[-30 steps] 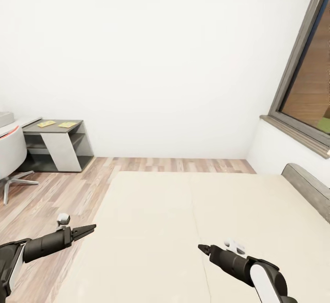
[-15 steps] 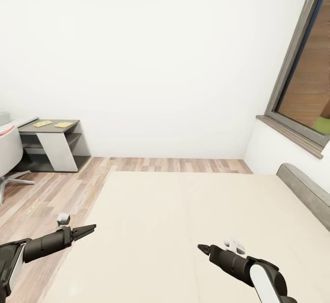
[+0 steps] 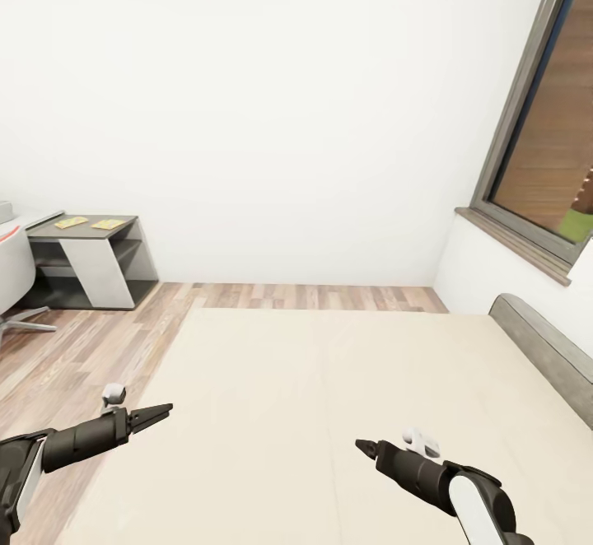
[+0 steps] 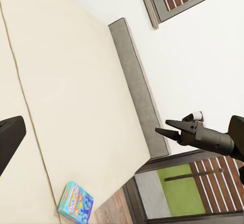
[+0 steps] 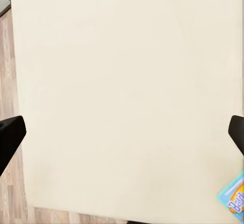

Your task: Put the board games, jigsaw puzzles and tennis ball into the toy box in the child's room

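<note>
Two jigsaw puzzles (image 3: 72,221) (image 3: 109,224) lie flat on the dark grey low section of the table (image 3: 123,236) at the far left. A blue board game (image 4: 75,202) lies near a corner of the bed's cream mattress (image 3: 313,397), and its edge (image 5: 234,197) also appears in the right wrist view. My left gripper (image 3: 161,411) hovers open over the bed's left side. My right gripper (image 3: 362,445) (image 4: 161,130) hangs open above the mattress, holding nothing. The toy box and tennis ball are out of view.
A white swivel chair (image 3: 10,277) stands on the wood-plank floor (image 3: 91,339) by the table. The grey padded bed frame (image 3: 539,347) runs along the right, under a dark-framed window (image 3: 543,142). A white wall stands behind.
The whole picture has slid left, so the camera has turned right. Both arms hold the same pose.
</note>
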Controlling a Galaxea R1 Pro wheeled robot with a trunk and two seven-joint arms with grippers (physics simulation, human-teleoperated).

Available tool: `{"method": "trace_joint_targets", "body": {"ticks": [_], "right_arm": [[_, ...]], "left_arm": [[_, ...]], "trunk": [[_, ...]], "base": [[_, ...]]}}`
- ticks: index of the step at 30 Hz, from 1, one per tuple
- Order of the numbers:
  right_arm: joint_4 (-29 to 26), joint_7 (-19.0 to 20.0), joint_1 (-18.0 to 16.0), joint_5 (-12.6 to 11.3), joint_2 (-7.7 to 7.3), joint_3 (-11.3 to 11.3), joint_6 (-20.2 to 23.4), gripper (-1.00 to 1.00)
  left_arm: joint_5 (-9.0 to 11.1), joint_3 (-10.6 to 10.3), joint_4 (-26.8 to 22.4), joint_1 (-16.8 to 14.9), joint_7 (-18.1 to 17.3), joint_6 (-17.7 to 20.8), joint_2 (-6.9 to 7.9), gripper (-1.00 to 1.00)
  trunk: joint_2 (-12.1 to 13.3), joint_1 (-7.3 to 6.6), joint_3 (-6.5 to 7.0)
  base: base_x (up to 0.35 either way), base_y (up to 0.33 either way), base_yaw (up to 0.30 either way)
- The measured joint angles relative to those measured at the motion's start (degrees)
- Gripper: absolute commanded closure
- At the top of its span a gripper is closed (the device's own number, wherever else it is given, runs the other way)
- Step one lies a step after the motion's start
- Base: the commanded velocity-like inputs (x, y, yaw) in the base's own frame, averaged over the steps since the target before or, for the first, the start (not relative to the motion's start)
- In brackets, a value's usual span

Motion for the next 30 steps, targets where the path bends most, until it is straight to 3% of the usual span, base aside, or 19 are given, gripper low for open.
{"method": "trace_joint_targets", "body": {"ticks": [19,30], "right_arm": [[0.48,-0.44,-0.11,0.12,0.15,-0.08,-0.38,-1.00],[2.30,-3.62,-2.17,0.04,0.14,0.02,0.19,-1.00]], "left_arm": [[-0.04,0.05,-0.01,0.00,-0.09,0.00,0.08,-1.00],[0.03,0.02,0.00,0.00,-0.25,0.00,0.12,-1.00]], "trunk": [[0.00,0.00,0.00],[0.01,0.00,0.00]], "base": [[0.000,-0.008,0.000],[0.000,0.000,0.000]]}}
